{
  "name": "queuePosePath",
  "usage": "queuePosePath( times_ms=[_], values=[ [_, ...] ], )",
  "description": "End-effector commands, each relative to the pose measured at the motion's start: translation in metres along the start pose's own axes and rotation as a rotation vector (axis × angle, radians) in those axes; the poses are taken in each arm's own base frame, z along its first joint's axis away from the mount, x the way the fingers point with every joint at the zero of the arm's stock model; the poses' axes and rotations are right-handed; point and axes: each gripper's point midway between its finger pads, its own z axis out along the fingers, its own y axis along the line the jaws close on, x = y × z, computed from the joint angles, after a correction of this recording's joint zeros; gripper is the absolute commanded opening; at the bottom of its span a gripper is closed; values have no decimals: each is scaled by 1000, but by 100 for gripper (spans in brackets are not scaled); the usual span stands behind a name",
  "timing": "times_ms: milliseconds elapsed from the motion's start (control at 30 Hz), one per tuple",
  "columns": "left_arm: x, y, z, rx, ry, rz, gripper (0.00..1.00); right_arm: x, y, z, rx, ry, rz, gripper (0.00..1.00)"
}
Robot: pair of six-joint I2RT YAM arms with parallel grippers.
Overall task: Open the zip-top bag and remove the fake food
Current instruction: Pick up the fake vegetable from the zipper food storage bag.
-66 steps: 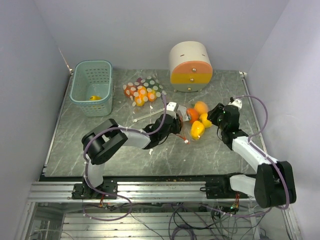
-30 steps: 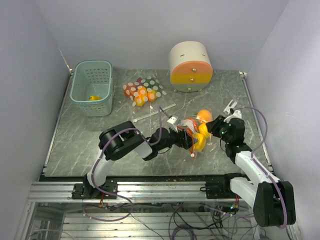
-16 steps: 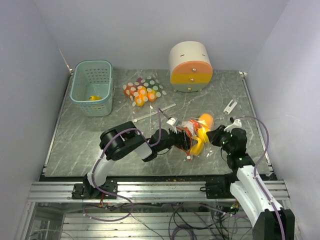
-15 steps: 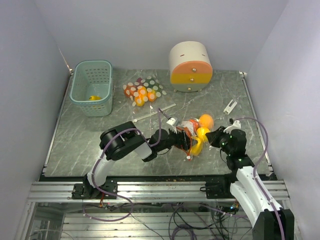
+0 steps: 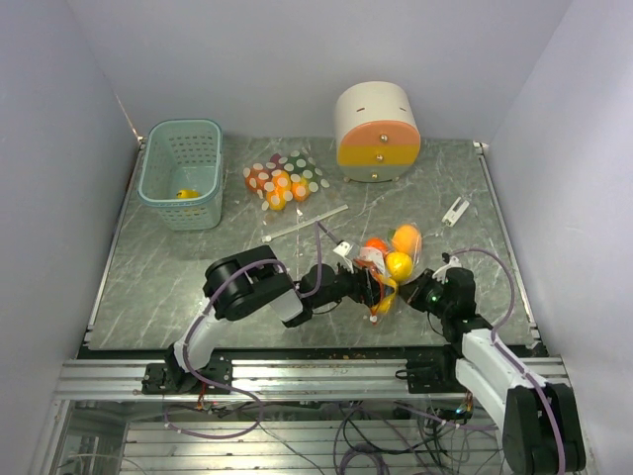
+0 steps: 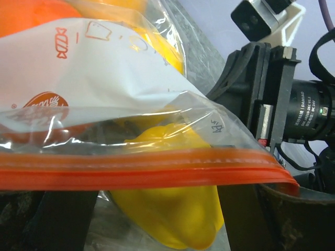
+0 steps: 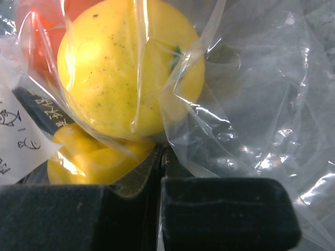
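Top external view: the zip-top bag lies on the desk between the two arms, nearer the front edge than a second ago. The right arm has drawn back toward its base and dragged the bag along, and the left arm has followed. The fake food (yellow, orange and red pieces) is bunched inside the film, and none lies loose beside the bag. The right jaws, slightly apart a second ago, are now pressed together at the bag's right-hand edge. Left wrist view: the left jaws stand spread wide, one finger at each lower corner. The orange zip strip runs across the gap and a yellow pepper-like piece hangs below it; nothing shows the jaws pinching the strip. The strip reads as one unbroken band, but the bag's mouth is open, with the left fingers reaching in under it. Right wrist view: the right jaws are closed, and a fold of clear film appears caught in the seam between them, just below a speckled yellow fruit behind the plastic. Meaning for the task: one side of the bag is now anchored, and the bag is already open. The likely next need is for the left jaws to close on the yellow piece and draw it out — with some risk that the thin film slips or tears before the piece is out.
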Motion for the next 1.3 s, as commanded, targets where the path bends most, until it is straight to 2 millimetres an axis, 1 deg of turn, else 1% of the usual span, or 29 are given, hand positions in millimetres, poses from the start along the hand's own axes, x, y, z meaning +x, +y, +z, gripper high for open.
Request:
queuePosePath(
  times_ms=[0, 33, 100, 167, 267, 400, 567, 600, 733, 933, 1033, 1167, 1267],
  values=[
    [18, -19, 2, 60, 17, -11, 91, -3, 23, 2, -114, -4, 11, 0],
    [20, -18, 2, 58, 21, -14, 90, -4, 26, 3, -131, -6, 13, 0],
    [22, -18, 2, 61, 23, -16, 84, -5, 30, 3, -149, -5, 14, 0],
    [22, -19, 1, 63, 22, -18, 69, -7, 30, 4, -136, -6, 5, 0],
    [17, -21, -1, 62, 18, -8, 51, -16, 28, 4, -108, -30, -17, 0],
    [10, -26, -5, 60, 19, 13, 31, -26, 31, 3, -97, -56, -33, 0],
    [1, -27, -16, 58, 19, 2, 9, -38, 30, 7, -65, -71, -42, 0],
    [-2, -26, -19, 55, 15, 0, 7, -41, 29, 8, -57, -78, -43, 0],
    [-10, -20, -33, 30, 18, -7, 7, -54, 32, 12, -42, -111, -52, 0],
    [-27, -15, -54, 50, 20, -65, 7, -65, 25, 19, 3, -130, -58, 0],
    [-27, -13, -61, 55, 58, -83, 7, -65, 22, 23, 15, -129, -55, 0],
    [-21, -12, -66, 39, 123, -70, 7, -63, 30, 26, -38, -122, -51, 0],
    [-16, -6, -70, -19, 188, -49, 7, -64, 22, 28, 5, -124, -56, 0]
  ],
)
